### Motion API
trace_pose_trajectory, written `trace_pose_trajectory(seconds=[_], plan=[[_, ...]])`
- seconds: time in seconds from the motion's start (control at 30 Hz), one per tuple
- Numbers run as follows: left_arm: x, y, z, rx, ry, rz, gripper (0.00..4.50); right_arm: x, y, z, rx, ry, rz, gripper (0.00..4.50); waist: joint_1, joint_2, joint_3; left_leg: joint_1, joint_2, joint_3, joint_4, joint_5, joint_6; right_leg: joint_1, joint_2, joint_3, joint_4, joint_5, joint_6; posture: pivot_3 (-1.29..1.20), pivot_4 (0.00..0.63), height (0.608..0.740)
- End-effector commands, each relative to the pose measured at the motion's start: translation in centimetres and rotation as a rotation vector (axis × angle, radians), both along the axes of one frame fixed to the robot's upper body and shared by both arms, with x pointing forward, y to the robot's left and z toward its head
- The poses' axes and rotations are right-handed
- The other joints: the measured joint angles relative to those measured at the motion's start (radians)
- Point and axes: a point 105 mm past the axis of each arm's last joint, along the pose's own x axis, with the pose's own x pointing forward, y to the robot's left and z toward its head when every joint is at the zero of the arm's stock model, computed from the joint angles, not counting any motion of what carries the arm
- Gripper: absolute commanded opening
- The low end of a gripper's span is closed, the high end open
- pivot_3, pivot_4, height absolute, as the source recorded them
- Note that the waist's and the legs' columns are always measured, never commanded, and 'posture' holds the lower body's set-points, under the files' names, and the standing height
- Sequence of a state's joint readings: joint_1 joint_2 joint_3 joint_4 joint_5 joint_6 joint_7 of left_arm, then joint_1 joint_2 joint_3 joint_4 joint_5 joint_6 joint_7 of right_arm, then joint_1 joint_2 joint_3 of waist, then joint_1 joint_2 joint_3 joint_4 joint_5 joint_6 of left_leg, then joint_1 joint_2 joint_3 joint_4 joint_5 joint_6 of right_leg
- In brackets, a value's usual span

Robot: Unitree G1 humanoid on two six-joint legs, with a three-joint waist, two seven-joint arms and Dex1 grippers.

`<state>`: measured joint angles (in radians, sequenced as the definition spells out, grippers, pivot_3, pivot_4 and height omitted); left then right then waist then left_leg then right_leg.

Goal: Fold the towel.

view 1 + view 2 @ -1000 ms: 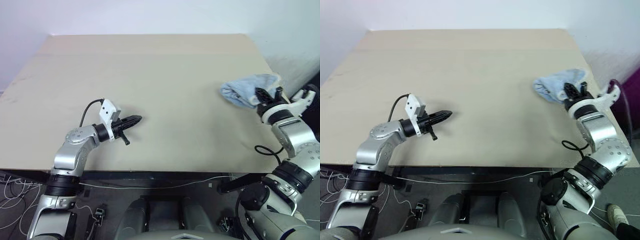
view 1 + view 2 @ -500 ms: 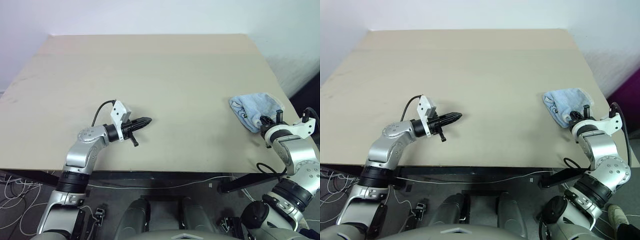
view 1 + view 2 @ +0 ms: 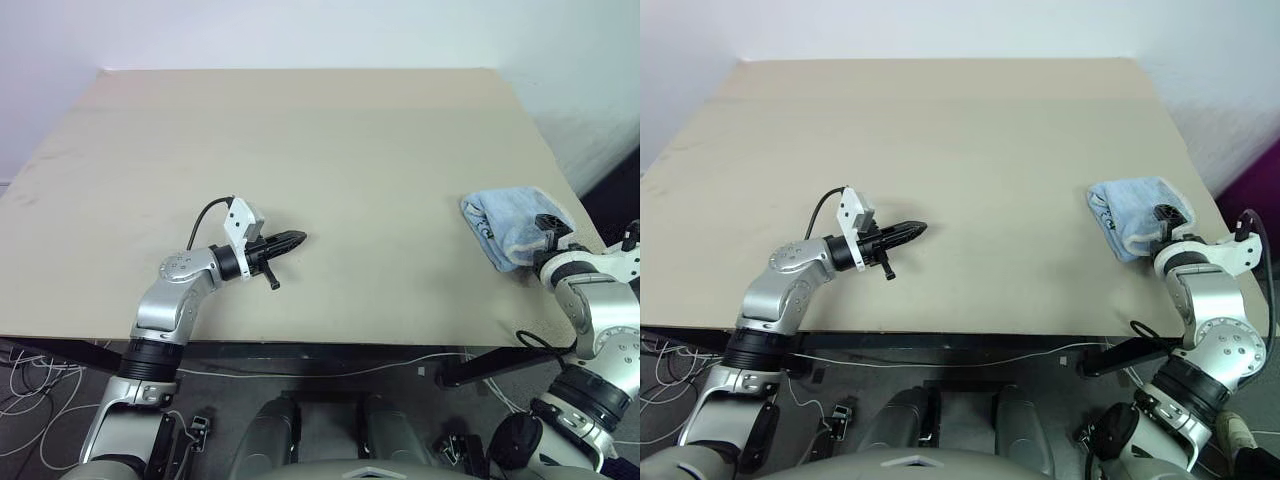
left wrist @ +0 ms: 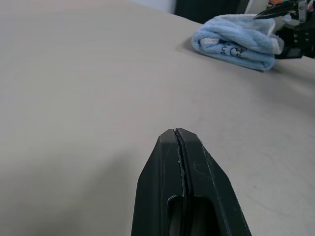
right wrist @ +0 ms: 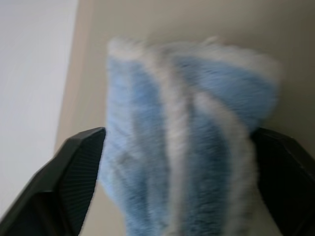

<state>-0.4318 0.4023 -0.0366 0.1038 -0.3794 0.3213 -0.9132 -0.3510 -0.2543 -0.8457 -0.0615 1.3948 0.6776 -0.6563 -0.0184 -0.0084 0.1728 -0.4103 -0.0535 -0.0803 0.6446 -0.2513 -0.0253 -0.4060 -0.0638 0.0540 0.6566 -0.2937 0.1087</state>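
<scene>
Beige laminate bench (image 3: 300, 140) carries the whole scene, its broad middle bare; the towel (image 3: 512, 224) lies as a compact light-blue bundle near the bench's right edge, several layers stacked, white stitched edging showing along the folds and a small dark printed mark on the side facing centre; judged already folded into a small packet, so the task looks close to done. Right gripper (image 3: 1167, 222) sits at the towel's near-right end; in the right wrist view its 2 black fingers (image 5: 74, 172) stand wide apart on either side of the bundle with cloth between them, not pinching it; reads as a let-go stance, leaving the packet resting on the bench. Left gripper (image 3: 290, 241) hovers over the centre-left bench, well apart from the towel, fingers pressed together, holding nothing; presumably parked clear of the work.
</scene>
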Motion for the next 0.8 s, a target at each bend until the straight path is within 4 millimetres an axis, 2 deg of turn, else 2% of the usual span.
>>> trace_pose_trajectory(seconds=[0.03,0.2,0.27,0.37,0.43,0.5,0.57,0.73,0.8], plan=[[0.1,0.1,0.8,0.001,-0.037,-0.004,0.0,-1.1,-1.8,2.1,-0.081,-0.049,-0.109,4.48,0.0,0.0,0.0,0.0,0.0,0.0,0.0,0.0,0.0,0.0,0.0,0.0,0.0,0.0,0.0,0.0,0.15,0.74],[0.1,0.0,0.4,0.006,-0.028,-0.005,0.0,-1.5,-3.6,3.9,-0.244,-0.061,-0.18,4.48,0.0,0.001,0.001,0.0,0.0,0.0,0.0,0.0,0.0,0.0,0.0,0.0,0.0,0.0,0.0,0.0,0.15,0.74],[0.3,0.5,0.3,0.006,-0.022,0.024,0.0,-1.2,-3.6,5.4,-0.367,-0.094,-0.167,4.48,0.0,0.001,0.001,0.0,0.0,0.0,0.0,0.0,0.0,0.0,0.0,0.0,0.0,0.0,0.0,0.0,0.15,0.74],[1.0,1.9,0.4,-0.001,-0.026,0.1,0.0,0.2,-0.9,7.9,-0.597,-0.169,-0.048,4.48,-0.006,0.002,0.001,0.0,0.0,0.0,0.0,0.0,0.0,0.0,0.001,0.0,0.0,0.0,0.0,0.0,0.15,0.74],[1.6,3.1,0.6,-0.007,-0.034,0.171,0.0,1.4,2.1,8.9,-0.805,-0.193,0.092,4.48,-0.009,0.002,0.001,0.001,0.001,0.0,0.0,0.0,0.0,0.0,0.002,0.0,0.0,0.0,0.0,0.0,0.15,0.74],[2.0,4.7,0.7,-0.013,-0.044,0.241,0.0,2.6,5.5,8.7,-0.923,-0.214,0.249,4.48,-0.011,0.002,0.001,0.001,0.001,0.0,0.0,0.0,0.0,0.0,0.002,0.0,0.0,0.0,0.0,0.0,0.15,0.74],[1.9,5.8,0.4,0.006,-0.052,0.287,0.0,3.5,7.9,8.0,-1.012,-0.231,0.367,4.48,-0.012,0.002,0.001,0.001,0.001,0.0,0.0,0.0,0.0,0.0,0.002,0.0,0.0,0.0,0.0,0.0,0.15,0.74],[1.0,8.1,-0.1,0.045,-0.065,0.346,0.0,5.0,13.5,7.2,-1.135,-0.316,0.583,4.48,-0.001,0.002,0.001,0.001,0.001,0.0,0.001,0.0,0.0,0.0,0.0,0.0,0.0,0.0,0.0,0.0,0.15,0.74],[0.8,9.0,0.1,0.042,-0.07,0.38,0.0,5.2,15.5,6.2,-1.205,-0.328,0.683,4.48,0.005,0.001,0.001,0.001,0.001,0.0,0.001,0.0,0.0,0.0,0.0,0.0,0.0,0.0,0.0,0.0,0.15,0.74]])
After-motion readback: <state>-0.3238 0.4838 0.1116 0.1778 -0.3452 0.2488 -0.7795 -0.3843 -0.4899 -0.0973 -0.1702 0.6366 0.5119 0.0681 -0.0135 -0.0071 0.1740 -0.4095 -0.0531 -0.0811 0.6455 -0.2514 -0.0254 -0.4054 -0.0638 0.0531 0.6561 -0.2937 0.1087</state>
